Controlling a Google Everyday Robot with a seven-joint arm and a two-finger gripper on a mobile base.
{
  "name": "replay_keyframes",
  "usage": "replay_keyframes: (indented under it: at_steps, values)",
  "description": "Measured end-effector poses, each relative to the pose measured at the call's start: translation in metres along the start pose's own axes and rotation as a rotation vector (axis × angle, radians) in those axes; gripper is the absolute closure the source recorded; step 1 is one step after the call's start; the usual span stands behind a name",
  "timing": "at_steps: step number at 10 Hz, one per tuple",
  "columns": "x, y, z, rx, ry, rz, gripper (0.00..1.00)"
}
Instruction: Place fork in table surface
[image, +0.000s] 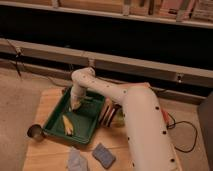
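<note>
- The gripper (75, 104) is down inside the green tray (88, 118), near its far left corner.
- I cannot tell if it is spread or pinching something.
- I cannot pick out the fork.
- The tray sits on the wooden table (49, 151), beside a metal cup (35, 132).

Gripper (75, 104): low in the tray's (89, 120) far end, tip blurred.
Fork: too small to pick out by the gripper.
Table (47, 100): right of the gripper hidden behind the arm (145, 125); near edge cut off.
Cloth (76, 161): cut by the bottom edge.
</note>
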Motion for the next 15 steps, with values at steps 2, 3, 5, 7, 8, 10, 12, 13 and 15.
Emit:
replay_keyframes:
  at_steps: [2, 3, 5, 7, 8, 10, 12, 13, 15]
  values:
    - [0.003, 0.005, -0.002, 0.000, 0.006, 0.028, 0.40]
    - [0.004, 0.008, -0.004, 0.000, 0.010, 0.037, 0.30]
    - [0.006, 0.010, -0.007, 0.003, 0.012, 0.051, 0.20]
    - [0.009, 0.013, -0.008, 0.002, 0.012, 0.065, 0.20]
    - [0.010, 0.014, -0.009, 0.001, 0.010, 0.071, 0.20]
    - [0.013, 0.016, -0.009, -0.004, 0.008, 0.079, 0.20]
    - [0.016, 0.019, -0.007, -0.016, 0.006, 0.089, 0.20]
    - [0.017, 0.019, -0.006, -0.018, 0.005, 0.090, 0.20]
    - [0.021, 0.021, -0.004, -0.028, 0.011, 0.093, 0.28]
